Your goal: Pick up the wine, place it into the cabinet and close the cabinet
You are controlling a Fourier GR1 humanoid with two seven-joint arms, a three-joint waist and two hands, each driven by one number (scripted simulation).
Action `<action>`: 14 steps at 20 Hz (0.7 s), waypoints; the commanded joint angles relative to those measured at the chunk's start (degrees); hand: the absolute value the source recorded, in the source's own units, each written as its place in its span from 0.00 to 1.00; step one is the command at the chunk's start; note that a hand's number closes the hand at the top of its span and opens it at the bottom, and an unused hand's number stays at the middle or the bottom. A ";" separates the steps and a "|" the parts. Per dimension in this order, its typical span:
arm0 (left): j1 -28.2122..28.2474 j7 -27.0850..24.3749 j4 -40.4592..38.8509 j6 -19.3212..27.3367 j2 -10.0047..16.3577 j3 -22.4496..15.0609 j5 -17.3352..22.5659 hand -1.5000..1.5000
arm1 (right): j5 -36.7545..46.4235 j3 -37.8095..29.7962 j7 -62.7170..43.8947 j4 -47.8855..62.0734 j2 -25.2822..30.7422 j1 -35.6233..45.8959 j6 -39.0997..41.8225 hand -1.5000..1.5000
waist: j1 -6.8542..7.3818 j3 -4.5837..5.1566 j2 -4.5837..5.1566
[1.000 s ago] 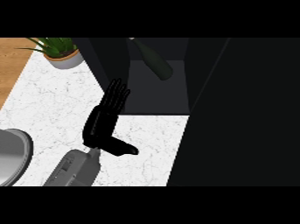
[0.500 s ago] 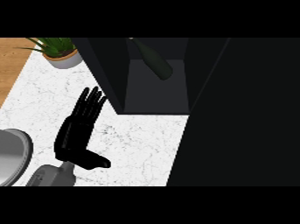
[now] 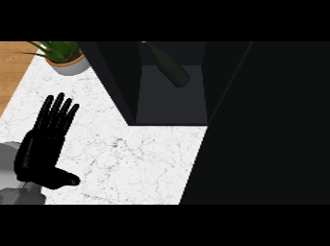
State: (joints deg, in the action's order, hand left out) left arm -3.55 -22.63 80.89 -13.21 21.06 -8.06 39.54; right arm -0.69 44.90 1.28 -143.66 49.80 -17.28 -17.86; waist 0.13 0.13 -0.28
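The wine bottle (image 3: 169,68) is already inside the cabinet (image 3: 118,77) at the desk's (image 3: 132,158) far edge, leaning in the open compartment, so the placing step looks done. The left hand (image 3: 45,146) hangs over the desk's left side, fingers straight and holding nothing, probably freed for the door. The tall dark panel (image 3: 274,125) on the right is likely that door, not yet shut. A potted plant (image 3: 64,56) occupies the far left corner. The right hand is out of sight.

White marble counter (image 3: 139,158) spreading across view's left and centre. Potted plant (image 3: 66,60) sitting at counter's far left corner. Dark cabinet (image 3: 115,72) standing on counter, just right of plant, door hanging open.
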 commanded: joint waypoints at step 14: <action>-0.38 2.52 -2.05 -7.73 7.51 7.99 5.47 0.00 | -3.07 5.57 -11.15 -7.90 -10.36 10.55 2.13 1.00 | 1.24 0.16 0.40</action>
State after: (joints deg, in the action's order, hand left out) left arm -3.29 -20.65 79.21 -20.21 27.81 -1.03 44.27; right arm -0.92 44.05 -4.74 -143.52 47.75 -10.05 -14.32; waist 0.94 0.29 0.02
